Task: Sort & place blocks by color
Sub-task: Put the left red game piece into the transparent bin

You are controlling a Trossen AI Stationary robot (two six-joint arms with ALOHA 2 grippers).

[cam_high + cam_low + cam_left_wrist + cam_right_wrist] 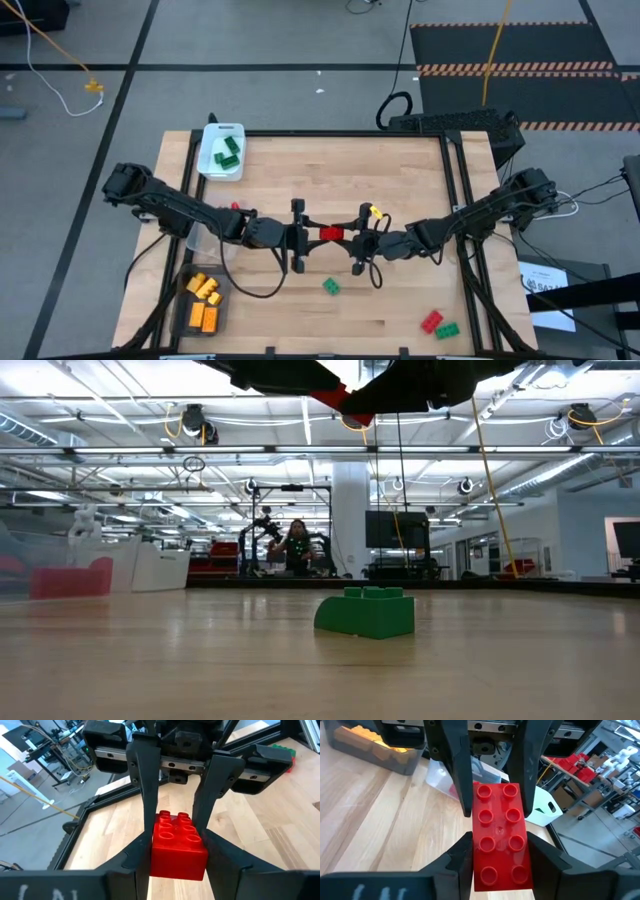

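A red block (331, 234) with two rows of studs hangs above the middle of the table, held from both ends. My left gripper (312, 236) comes at it from the table's left and my right gripper (350, 237) from the right, and each is shut on it. In the low view the two grippers and the red block (330, 400) show at the top, well above a green block (366, 612) that rests flat on the table. A yellow tag sits on the right gripper. My left gripper pinches the red block's two long sides (155, 854) between its two fingers, at the end toward the table's left. Its fingers reach in about level and lie along the block. The block is studs up, clear of the table. My right gripper pinches the same two long sides (476, 865) between its two fingers, at the end toward the table's right. Its fingers come about level from the right and lie along the block, their ends close to the left gripper's fingertips (462, 795).
A white tray (210, 165) with green blocks stands at the far left. A dark tray (182, 318) with orange blocks sits at the near left, and a clear tray (200, 240) lies under the left arm. A red block (431, 321) and a green block (447, 329) lie near right.
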